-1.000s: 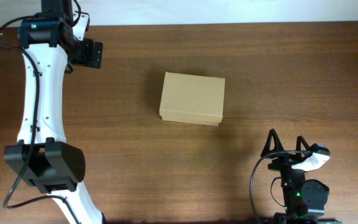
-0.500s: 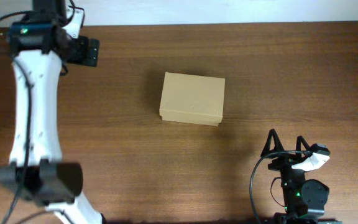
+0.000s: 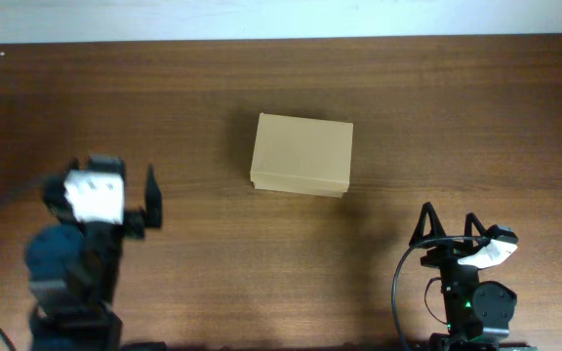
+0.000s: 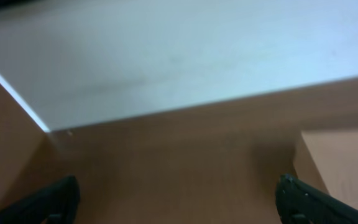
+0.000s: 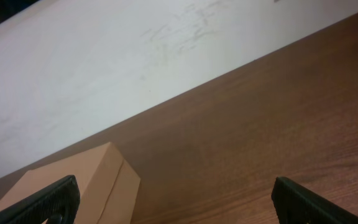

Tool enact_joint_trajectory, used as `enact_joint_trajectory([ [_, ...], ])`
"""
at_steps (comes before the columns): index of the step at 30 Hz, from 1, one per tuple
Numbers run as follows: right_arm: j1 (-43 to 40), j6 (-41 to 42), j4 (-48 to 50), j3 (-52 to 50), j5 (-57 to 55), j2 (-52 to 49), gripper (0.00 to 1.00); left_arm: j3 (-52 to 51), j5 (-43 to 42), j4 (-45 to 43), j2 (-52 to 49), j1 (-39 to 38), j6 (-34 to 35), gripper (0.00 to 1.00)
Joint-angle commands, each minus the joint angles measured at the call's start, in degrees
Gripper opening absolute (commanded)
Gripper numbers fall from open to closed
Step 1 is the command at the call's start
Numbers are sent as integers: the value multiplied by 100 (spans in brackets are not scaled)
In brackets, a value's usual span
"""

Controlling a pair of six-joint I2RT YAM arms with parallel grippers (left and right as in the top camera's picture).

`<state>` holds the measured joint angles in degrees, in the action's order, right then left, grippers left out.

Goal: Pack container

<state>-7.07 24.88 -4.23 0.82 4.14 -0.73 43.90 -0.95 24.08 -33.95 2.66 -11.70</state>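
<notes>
The container [image 3: 301,154] is a plain light-brown cardboard box with its lid shut, standing at the middle of the brown table. My left gripper [image 3: 125,192] is at the front left, blurred, well to the left of the box. In the left wrist view its jaws [image 4: 179,205] are wide open and empty, with the box's corner [image 4: 344,168] at the right. My right gripper [image 3: 449,224] is at the front right, open and empty. In the right wrist view its jaws [image 5: 179,202] are apart, with the box [image 5: 73,180] at the lower left. No other items show.
A white wall or surface [image 3: 281,18] runs along the table's far edge [image 3: 281,39]. It also shows in the left wrist view [image 4: 166,56] and in the right wrist view [image 5: 135,68]. Black cables [image 3: 398,292] hang by the right arm's base.
My left arm has swung back from the far left corner of the table to the front left, still in motion blur. The box and the right arm have not moved.
</notes>
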Motion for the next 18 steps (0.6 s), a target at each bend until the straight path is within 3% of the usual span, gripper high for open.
enact_joint_trajectory([
  [1, 35, 4, 13, -52, 55, 37, 99, -901, -385, -50, 651, -2, 13, 99],
  [12, 35, 4, 13, -52, 55, 37, 100, -3042, -682, -48, 2841, 2, 13, 100],
  [18, 35, 4, 13, -52, 55, 37, 100, -3368, -680, -46, 3353, 17, 13, 100],
])
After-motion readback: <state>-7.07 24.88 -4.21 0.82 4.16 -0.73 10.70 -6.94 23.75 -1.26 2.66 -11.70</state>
